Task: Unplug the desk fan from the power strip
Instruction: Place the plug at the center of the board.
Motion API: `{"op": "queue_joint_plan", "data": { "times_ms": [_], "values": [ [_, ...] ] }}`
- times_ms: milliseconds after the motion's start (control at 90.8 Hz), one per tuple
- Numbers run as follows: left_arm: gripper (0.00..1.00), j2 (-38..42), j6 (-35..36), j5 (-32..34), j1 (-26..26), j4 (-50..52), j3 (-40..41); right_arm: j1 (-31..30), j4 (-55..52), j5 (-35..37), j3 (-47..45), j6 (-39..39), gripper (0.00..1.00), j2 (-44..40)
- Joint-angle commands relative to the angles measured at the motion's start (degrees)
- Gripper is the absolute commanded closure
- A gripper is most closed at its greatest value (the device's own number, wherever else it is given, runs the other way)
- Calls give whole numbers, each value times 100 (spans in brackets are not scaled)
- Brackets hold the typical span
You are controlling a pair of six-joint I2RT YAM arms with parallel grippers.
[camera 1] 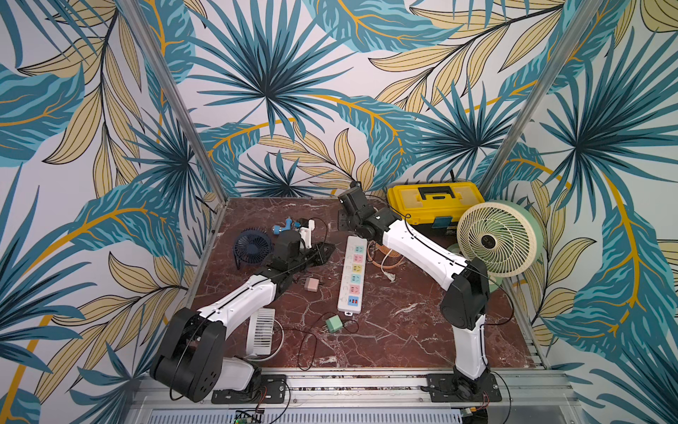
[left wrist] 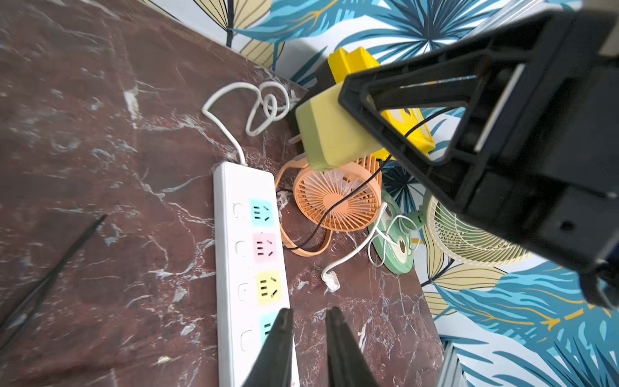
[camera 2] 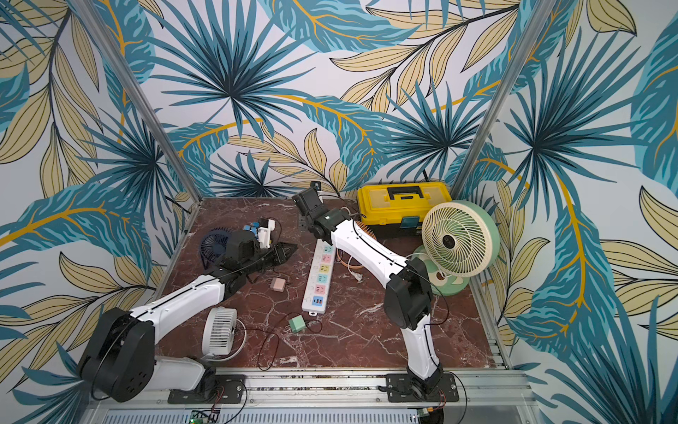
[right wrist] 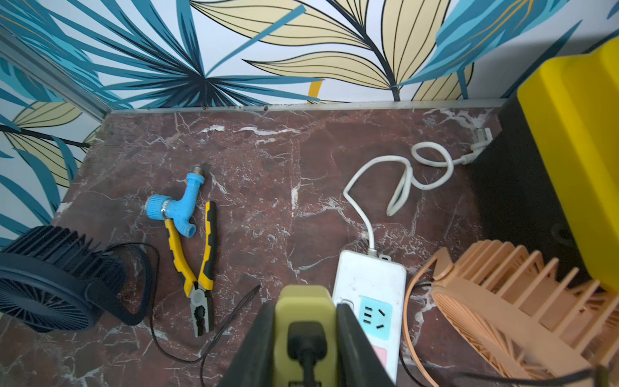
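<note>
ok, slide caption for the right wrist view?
Right hand grips a yellow-green plug adapter beside the cord end of the long white plastic power strip.

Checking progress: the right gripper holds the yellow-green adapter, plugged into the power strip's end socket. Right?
Not plugged in: the left wrist view shows the adapter lifted clear of the power strip, prongs bare. The right gripper does hold it.

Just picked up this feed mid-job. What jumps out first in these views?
The right gripper is clamped on a yellow-green plug, held in the air clear of the power strip with its prongs bare. The left gripper hangs over the strip's long edge, jaws slightly apart and empty. At the table's far right corner, a large green-and-cream fan stands beside a yellow toolbox.
</note>
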State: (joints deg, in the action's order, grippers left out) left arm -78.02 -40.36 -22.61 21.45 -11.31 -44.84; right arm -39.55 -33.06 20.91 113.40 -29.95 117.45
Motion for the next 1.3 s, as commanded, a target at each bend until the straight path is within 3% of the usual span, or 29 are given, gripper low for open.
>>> {"op": "queue_joint_plan", "data": {
  "times_ms": [0,242,562,903,1058,1289],
  "values": [
    [77,301,77,292,-95,-46,159,151,-56,-82,145,9,84,437],
    [76,343,113,311,-132,1,246,325,-253,471,620,-5,84,1086],
    [76,163,48,221,-130,-100,273,530,-283,180,691,-93,83,1360],
    [75,24,56,203,-128,-116,300,1047,1001,-2096,-187,174,81,1161],
    [75,-70,20,186,-131,-165,283,1237,1306,-3054,-179,284,79,1271],
    [75,-244,-39,107,-125,-258,218,1258,1561,-3961,-148,284,75,1525]
  ]
}}
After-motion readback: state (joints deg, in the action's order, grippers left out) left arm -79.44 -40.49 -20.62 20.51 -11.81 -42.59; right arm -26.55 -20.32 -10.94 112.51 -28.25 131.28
